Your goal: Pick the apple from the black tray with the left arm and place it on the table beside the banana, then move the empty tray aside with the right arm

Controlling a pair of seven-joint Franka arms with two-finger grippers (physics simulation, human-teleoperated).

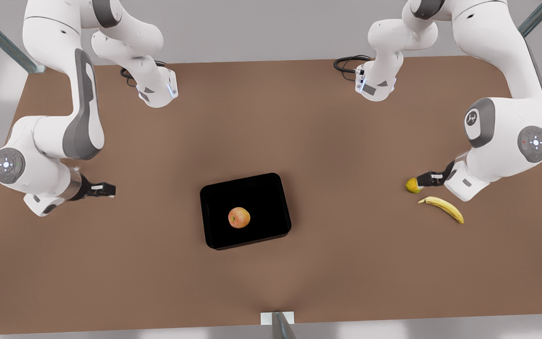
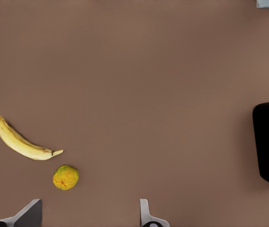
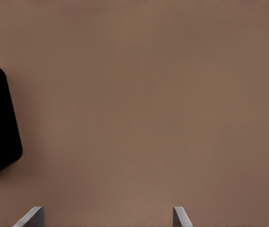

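Apple (image 1: 239, 217) sits mid-tray (image 1: 271, 183) on the tabletop (image 1: 271, 117), far from the banana (image 1: 442, 208); firm, smooth, rolls easily, so pinch its widest part. Left gripper (image 1: 417, 181) and right gripper (image 1: 111, 189) both have fingers spread, holding nothing.

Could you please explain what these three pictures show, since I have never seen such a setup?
Two white robot arms stand over a brown table; all of it is a simulator's render. The front view looks down on the whole scene. The other two come from cameras on the arms' wrists.

An apple lies in a black tray mid-table. A banana and a small yellow-green fruit lie at the front view's right.

The left gripper, open, hovers by that fruit. The right gripper, also open, waits at the front view's left. Neither holds anything.
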